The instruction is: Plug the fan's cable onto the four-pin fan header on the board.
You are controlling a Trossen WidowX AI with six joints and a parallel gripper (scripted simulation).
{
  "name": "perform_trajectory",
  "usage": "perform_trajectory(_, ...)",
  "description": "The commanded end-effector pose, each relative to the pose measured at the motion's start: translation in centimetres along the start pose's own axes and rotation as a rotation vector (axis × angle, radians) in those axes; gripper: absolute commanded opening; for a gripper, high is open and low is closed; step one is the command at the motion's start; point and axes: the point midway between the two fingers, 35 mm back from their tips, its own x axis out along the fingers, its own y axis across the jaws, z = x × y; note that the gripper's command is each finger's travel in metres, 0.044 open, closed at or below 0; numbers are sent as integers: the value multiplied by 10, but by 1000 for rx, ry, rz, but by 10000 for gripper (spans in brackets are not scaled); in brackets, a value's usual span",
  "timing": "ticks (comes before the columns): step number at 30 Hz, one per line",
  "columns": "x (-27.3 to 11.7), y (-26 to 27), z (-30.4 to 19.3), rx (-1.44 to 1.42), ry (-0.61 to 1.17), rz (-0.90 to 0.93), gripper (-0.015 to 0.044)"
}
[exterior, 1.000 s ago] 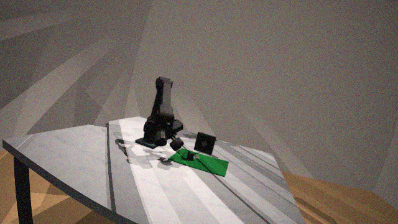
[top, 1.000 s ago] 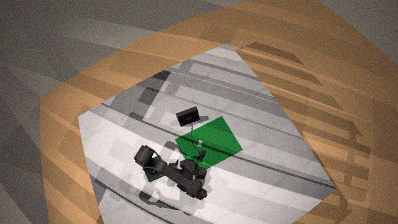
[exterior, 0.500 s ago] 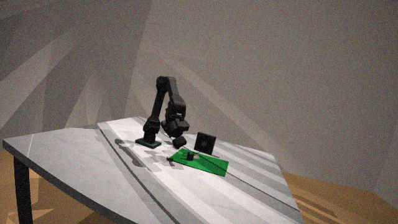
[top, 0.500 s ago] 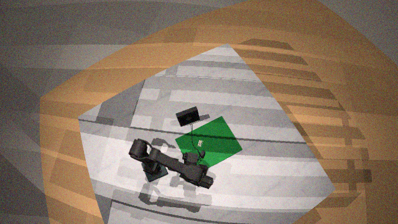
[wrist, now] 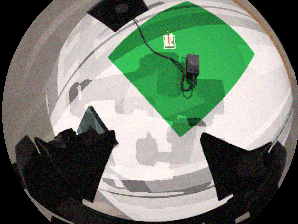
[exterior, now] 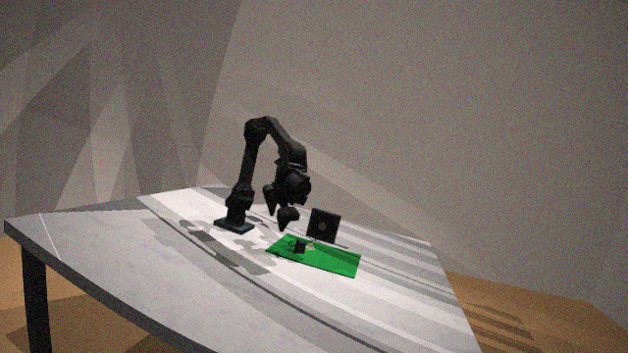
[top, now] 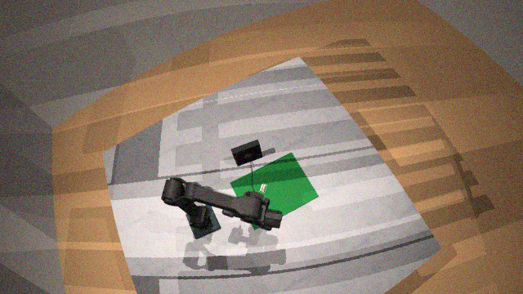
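The black plug point(exterior: 299, 246) point(wrist: 192, 65) sits on the green board point(top: 296, 184) point(exterior: 336, 262) point(wrist: 222, 45), beside the pale four-pin header point(top: 263, 188) point(exterior: 310, 246) point(wrist: 170, 46) and apart from it. In the top view the arm hides the plug. The dark cable point(top: 252, 175) point(wrist: 149, 46) runs from the fan point(top: 248, 153) point(exterior: 323, 226) point(wrist: 118, 12) to the plug and loops beside it. My gripper point(exterior: 276, 223) point(wrist: 160, 136) is wide open and empty. It hangs above the table by the board's near corner, clear of plug and board.
The fan stands upright just beyond the board's edge, with its cable crossing the board. The arm's base plate point(top: 214, 222) point(exterior: 234, 226) point(wrist: 90, 121) is on the table to the left of the board. Striped shadows cross the table and board.
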Motion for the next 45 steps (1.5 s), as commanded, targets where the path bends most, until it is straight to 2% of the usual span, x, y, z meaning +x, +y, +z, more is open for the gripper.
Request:
perform_trajectory(1, -13, -5, 5, 43, 68, -96, 440)
perform_trajectory(10, -35, -8, 14, 128, 151, -266, 440)
perform_trajectory(17, -28, -7, 14, 102, 139, -216, 440)
perform_trajectory(25, -58, -9, 107, 30, 157, -257, 440)
perform_trajectory(32, -60, -8, 116, 24, 158, -261, 440)
perform_trajectory(36, -42, -15, 115, 24, 158, -261, 440)
perform_trajectory(42, 27, -32, 102, 24, 158, -261, 440)
perform_trajectory(45, 36, -33, 100, 24, 158, -261, 440)
